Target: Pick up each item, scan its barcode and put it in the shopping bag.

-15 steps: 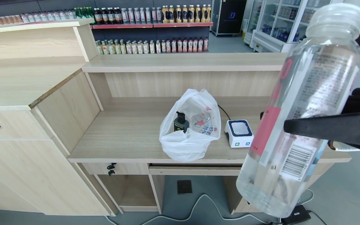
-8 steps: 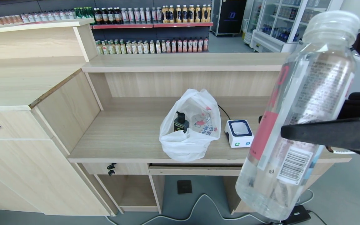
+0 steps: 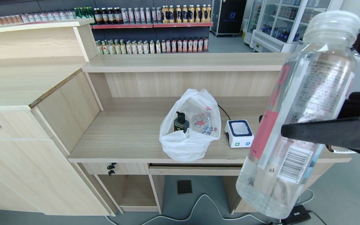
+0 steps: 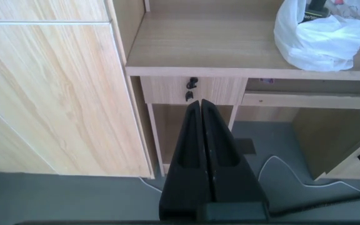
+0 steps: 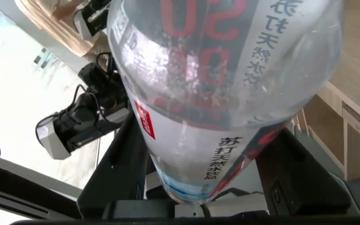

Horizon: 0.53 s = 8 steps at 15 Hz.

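Observation:
A clear water bottle [image 3: 305, 103] with a red-and-white label hangs tilted close in front of the head camera, at the right. Its cap points up and its barcode [image 3: 294, 164] faces the camera. My right gripper [image 3: 295, 128] is shut on the bottle's middle, one black finger [image 3: 330, 131] lying across its front. The same bottle [image 5: 230, 81] looms large in the right wrist view. The white shopping bag [image 3: 189, 134] stands open on the wooden counter [image 3: 123, 137], with a dark pump bottle [image 3: 181, 122] inside. The white barcode scanner [image 3: 238, 132] sits just right of the bag. My left gripper [image 4: 200, 106] is shut and empty, low before the counter's drawer.
A raised wooden shelf [image 3: 183, 62] runs behind the counter, and a tall cabinet [image 3: 27, 93] stands at the left. A drawer with a key [image 3: 111, 167] is under the counter's edge. Cables [image 3: 198, 203] lie on the floor. A small white item [image 3: 342, 150] shows behind the held bottle.
The held bottle shifted slightly down and to the left a second ago and has stayed put since. Bag and scanner have not moved.

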### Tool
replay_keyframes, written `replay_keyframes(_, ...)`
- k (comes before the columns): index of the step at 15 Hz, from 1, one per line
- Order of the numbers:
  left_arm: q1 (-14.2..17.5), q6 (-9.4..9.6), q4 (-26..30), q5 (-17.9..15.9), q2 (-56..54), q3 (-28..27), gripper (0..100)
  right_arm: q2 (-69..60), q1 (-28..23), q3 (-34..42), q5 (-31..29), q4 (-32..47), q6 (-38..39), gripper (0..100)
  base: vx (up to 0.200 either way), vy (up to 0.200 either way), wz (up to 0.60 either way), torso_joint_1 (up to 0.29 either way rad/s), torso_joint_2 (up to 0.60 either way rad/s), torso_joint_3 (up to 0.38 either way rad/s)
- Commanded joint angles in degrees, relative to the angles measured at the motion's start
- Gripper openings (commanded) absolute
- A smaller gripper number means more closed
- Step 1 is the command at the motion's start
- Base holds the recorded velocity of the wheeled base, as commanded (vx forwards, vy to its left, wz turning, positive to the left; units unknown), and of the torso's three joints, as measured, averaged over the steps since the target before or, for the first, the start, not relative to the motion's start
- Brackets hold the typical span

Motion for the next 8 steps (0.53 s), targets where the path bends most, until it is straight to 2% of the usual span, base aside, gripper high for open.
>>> replay_keyframes(1,0.0,-0.01,0.0,0.0,0.0,0.0,0,0.2,-0.1,-0.5,0.0,0.0,0.0,0,0.000,0.000,0.00,0.000,0.00,0.000)
replay_keyframes(6,0.0,-0.01,0.0,0.0,0.0,0.0,0,0.2,-3.1,0.2,0.7,0.5,0.3,0,0.000,0.000,0.00,0.000,0.00,0.000)
replay_keyframes(8,0.0,-0.01,0.0,0.0,0.0,0.0,0,-0.1,-4.5,0.9,4.6,1.3,0.1,0,0.000,0.000,0.00,0.000,0.00,0.000)
